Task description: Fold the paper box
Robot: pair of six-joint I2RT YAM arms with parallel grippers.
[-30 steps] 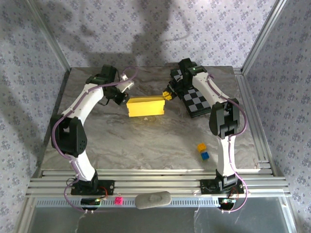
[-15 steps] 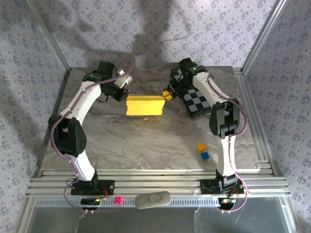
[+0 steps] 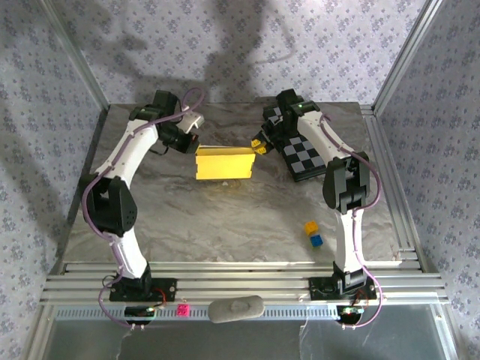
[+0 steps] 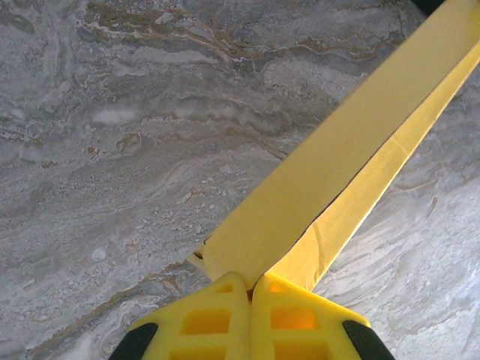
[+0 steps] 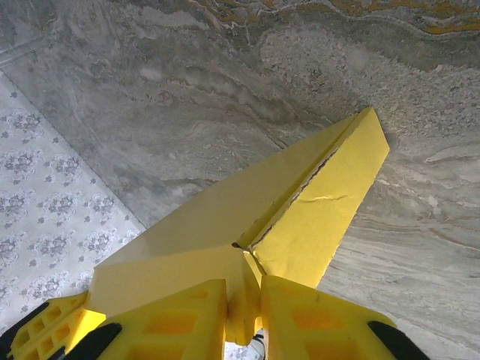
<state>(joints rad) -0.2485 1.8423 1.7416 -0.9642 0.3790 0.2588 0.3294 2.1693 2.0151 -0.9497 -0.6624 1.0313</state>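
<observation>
Yellow paper box [image 3: 223, 163] nipped at both ends: left gripper [image 4: 250, 285] clamped tight, right gripper [image 5: 244, 292] narrow on cardboard. Risk of tearing, creasing or slipping under uneven pull.

Grey marbled tabletop [image 3: 225, 217], matte, w/ brownish veins. 3 walls [image 3: 315, 52] stand round it, covered in pale lilac material w/ a small floral print. The back one carries big soft shadows [image 3: 232, 37]. Alu. posts [image 3: 71, 56] rise at the 2 back corners, slanting outward in the top view. Ribbed alu. rails [image 3: 240, 281] run along the near edge. Light is even & diffuse.
</observation>
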